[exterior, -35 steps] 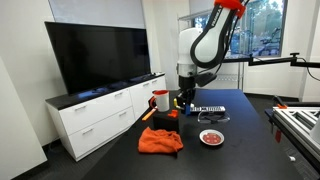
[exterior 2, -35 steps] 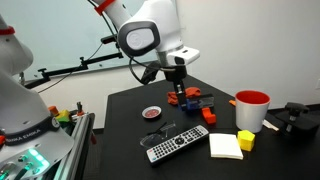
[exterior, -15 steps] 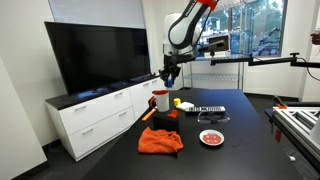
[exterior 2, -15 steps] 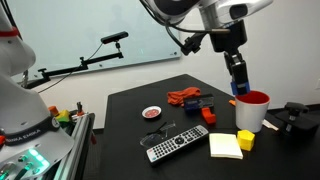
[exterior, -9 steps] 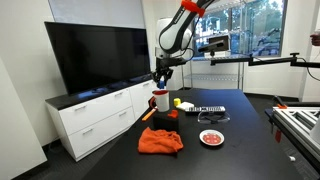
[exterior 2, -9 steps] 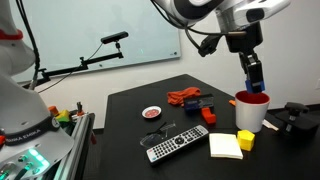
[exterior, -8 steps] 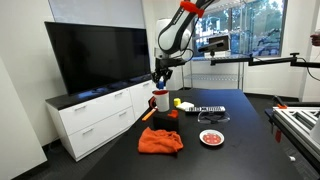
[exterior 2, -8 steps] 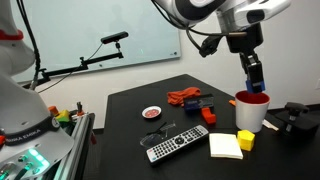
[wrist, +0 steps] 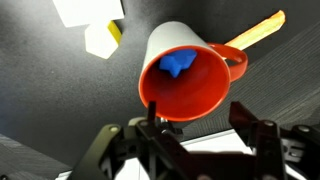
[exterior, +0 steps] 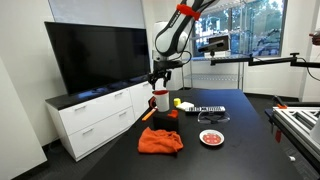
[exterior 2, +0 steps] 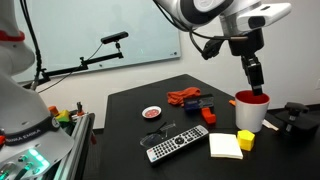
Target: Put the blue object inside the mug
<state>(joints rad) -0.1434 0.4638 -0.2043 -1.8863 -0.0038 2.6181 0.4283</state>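
In an exterior view the white mug (exterior: 160, 101) stands upright near the edge of the dark table (exterior: 245, 135), in front of a television (exterior: 95, 55), with the gripper (exterior: 157, 86) hanging just above its rim; an orange cloth (exterior: 160, 141) and a red-and-white plate (exterior: 211, 137) lie further along the table. The blue object and the jaws are too small to make out here. In an exterior view from across the table, the mug (exterior 2: 251, 111) shows a white wall and red top, the gripper (exterior 2: 259, 90) right over its mouth; a yellow block (exterior 2: 245, 141) and a remote control (exterior 2: 176, 142) lie nearby, and the mug's wall hides its inside. In the wrist view the mug (wrist: 200, 95) is seen from above, mouth up, handle to the right. The blue object (wrist: 178, 63), small and blocky, lies on its bottom, its longer side running roughly across the picture. The gripper (wrist: 197, 125) is spread wide and empty, its fingers (wrist: 152, 130) partly cut off by the lower edge.
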